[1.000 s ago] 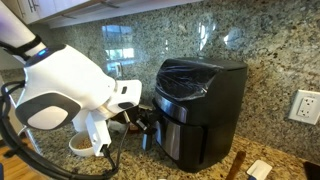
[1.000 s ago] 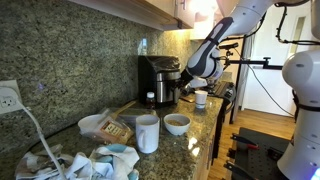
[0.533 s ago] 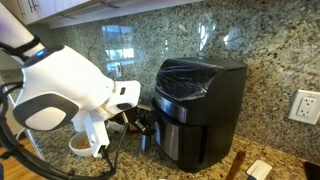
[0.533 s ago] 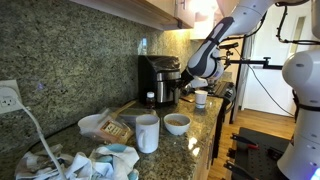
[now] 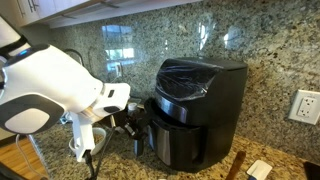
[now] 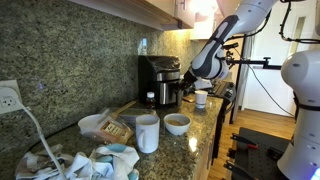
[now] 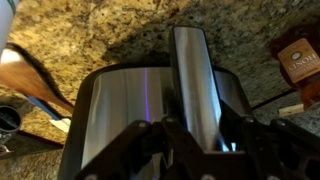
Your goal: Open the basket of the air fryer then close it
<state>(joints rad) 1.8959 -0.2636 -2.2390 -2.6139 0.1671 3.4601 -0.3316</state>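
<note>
The black air fryer [image 5: 208, 85] stands on the granite counter against the wall; it also shows in an exterior view [image 6: 157, 72]. Its basket [image 5: 170, 140], the lower front with a silver band, sits slid out a little from the body. My gripper [image 5: 138, 125] is at the basket's front, shut on its protruding handle. In the wrist view the handle [image 7: 190, 70] runs down over the silver basket front [image 7: 120, 110], and my gripper's [image 7: 205, 128] fingers sit on either side of its lower end. The gripper [image 6: 189, 87] also shows beside the fryer.
A white cup [image 5: 80, 145] stands under my arm. A wooden utensil [image 5: 237, 165] and a wall outlet [image 5: 304, 106] are beside the fryer. A bowl of grains [image 6: 177, 123], a white mug [image 6: 148, 133], a small cup [image 6: 201, 98] and crumpled bags [image 6: 105, 128] crowd the counter.
My arm has drawn back from the fryer with the handle in the gripper. The basket has slid out a little from the body.
</note>
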